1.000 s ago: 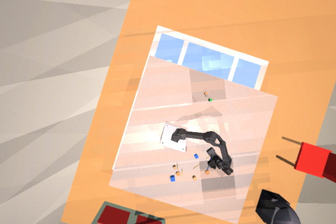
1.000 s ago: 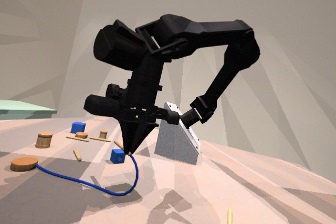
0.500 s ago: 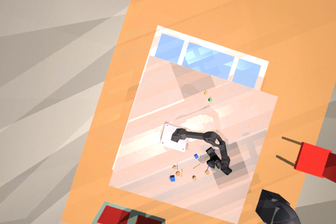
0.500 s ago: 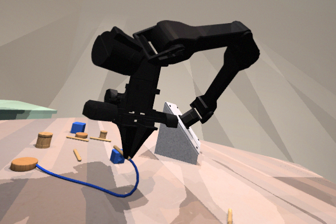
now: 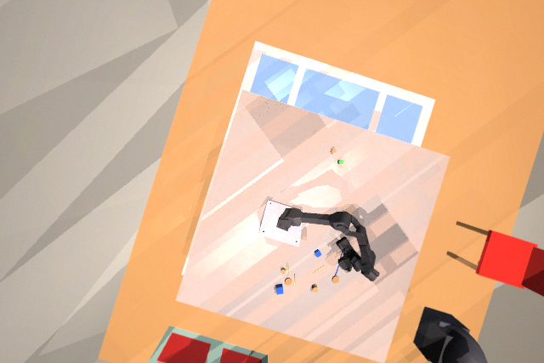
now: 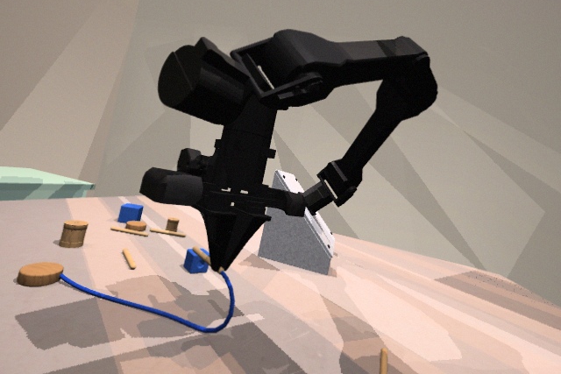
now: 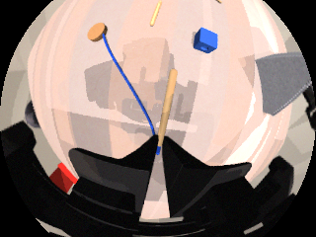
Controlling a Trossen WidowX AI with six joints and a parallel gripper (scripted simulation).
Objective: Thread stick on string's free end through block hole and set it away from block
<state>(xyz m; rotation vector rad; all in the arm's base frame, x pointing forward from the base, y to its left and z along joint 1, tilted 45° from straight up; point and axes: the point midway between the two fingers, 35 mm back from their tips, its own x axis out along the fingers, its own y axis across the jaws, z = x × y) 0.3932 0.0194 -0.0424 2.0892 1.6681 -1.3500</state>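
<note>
Red chair (image 5: 505, 258) (beside table (image 5: 246, 166))

The pale table (image 6: 408, 306) carries two blue blocks (image 6: 130, 213), wooden pegs (image 6: 73, 233) and loose sticks (image 6: 129, 258) at left. A button (image 6: 40, 273) lies lower left.

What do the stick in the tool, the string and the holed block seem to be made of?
Stick: pale tan, matte, looks like wood, no grain visible. String: solid blue cord that sags in a curve, so flexible; fibre unclear. Block: flat, uniform blue with no grain, so painted wood or plastic, hard to say.
</note>
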